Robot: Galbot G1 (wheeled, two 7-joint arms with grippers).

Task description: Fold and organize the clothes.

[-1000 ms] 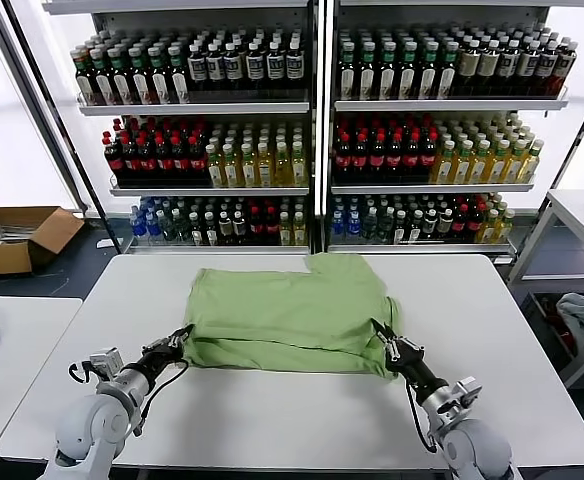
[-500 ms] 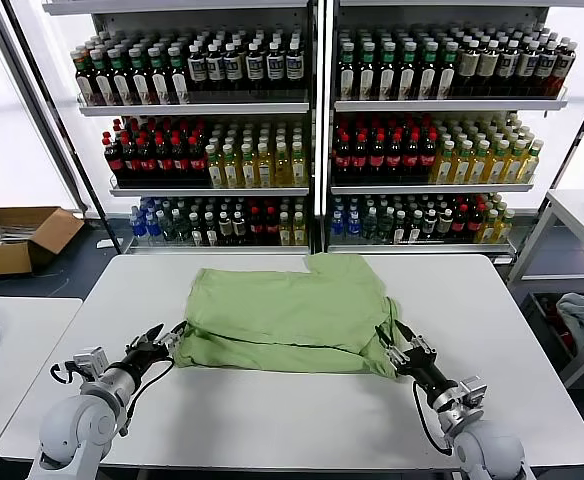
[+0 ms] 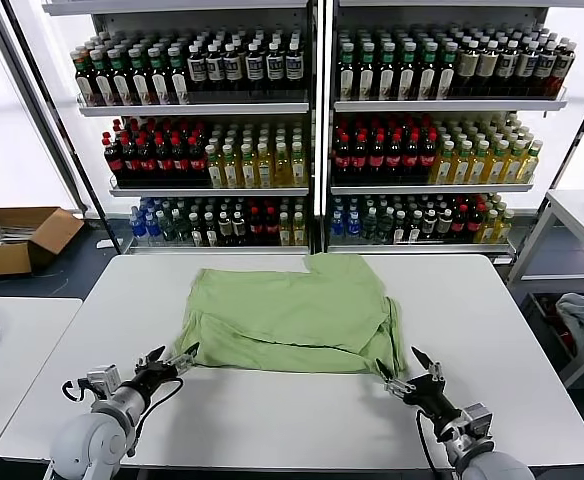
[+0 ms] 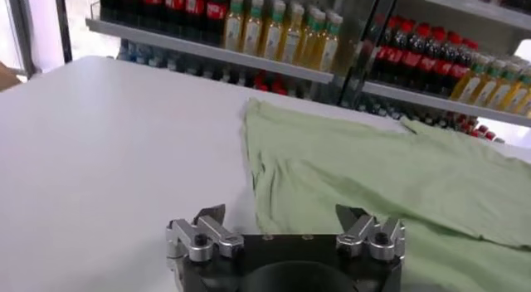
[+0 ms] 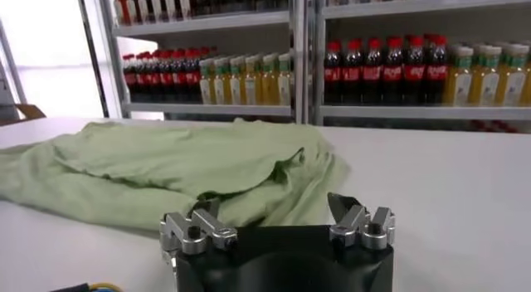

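From the head view, the green shirt lies folded on the white bench, its long axis running side to side across my front, with a bit of fabric sticking out at the far edge toward the shelves of bottles. My left tool sits just off the shirt's near left corner, jaws spread and holding nothing. My right tool sits just off the near right corner, also spread and empty. Both are on the near side of the cloth, apart from it, each about as close to its own corner as the other, so neither arm has the clear advantage.

In the left wrist view, my left tool shows its two fingertips standing wide with the shirt's left edge visible between them. The shirt lies ahead and off to one side, its left edge running away from me toward the shelves.

In the right wrist view, my right tool is likewise spread with nothing between the tips. The shirt lies straight ahead, its rumpled right end, layered and slightly raised, nearest to me. I judge the next fold turns on that: the cloth is forward of both tools, and its long axis spans between them.
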